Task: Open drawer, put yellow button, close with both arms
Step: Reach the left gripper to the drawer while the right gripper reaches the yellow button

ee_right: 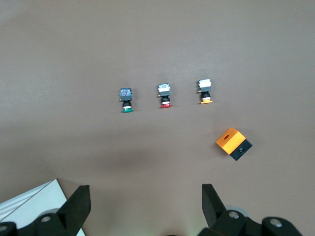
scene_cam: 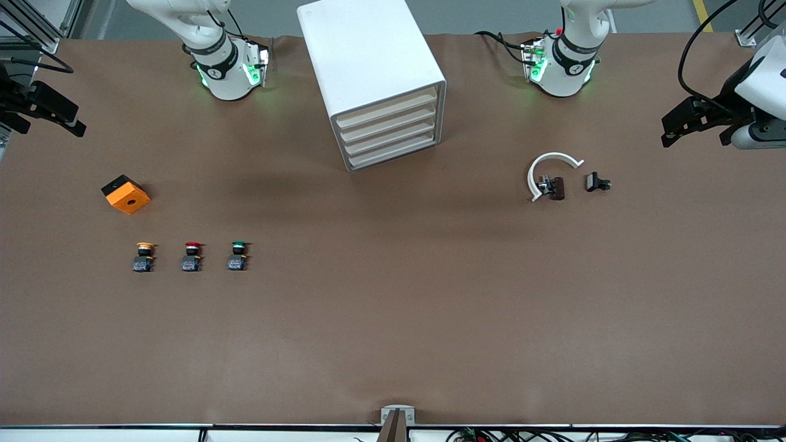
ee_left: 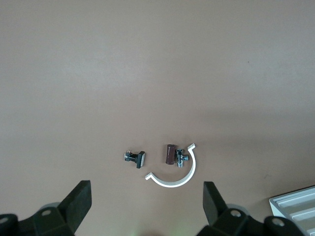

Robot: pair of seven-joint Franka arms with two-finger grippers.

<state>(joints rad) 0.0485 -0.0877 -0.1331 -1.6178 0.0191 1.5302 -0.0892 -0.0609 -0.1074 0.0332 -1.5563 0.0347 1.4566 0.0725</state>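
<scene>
Front view, drawer closed at top of white cabinet, yellow button on table toward right arm's end beside red button, left gripper and right gripper raised, fingers apart, empty.

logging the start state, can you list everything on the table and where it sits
cabinet: 1, white, four cream-fronted drawers all shut, between the two arm bases
drawer: 1, cream front, uppermost of the four
yellow button: 1, yellow-orange cap, row's end toward the right arm's end of the table
red button: 1, red cap, middle of the row
green button: 1, green cap, row's end nearest the cabinet
orange box: 1, orange and black, farther from the front camera than the yellow button
white clip: 1, white curved, toward the left arm's end
small metal parts: 2, dark, beside the clip
left gripper: 1, black fingers open, over the clip
right gripper: 1, black fingers open, waiting above the buttons
</scene>
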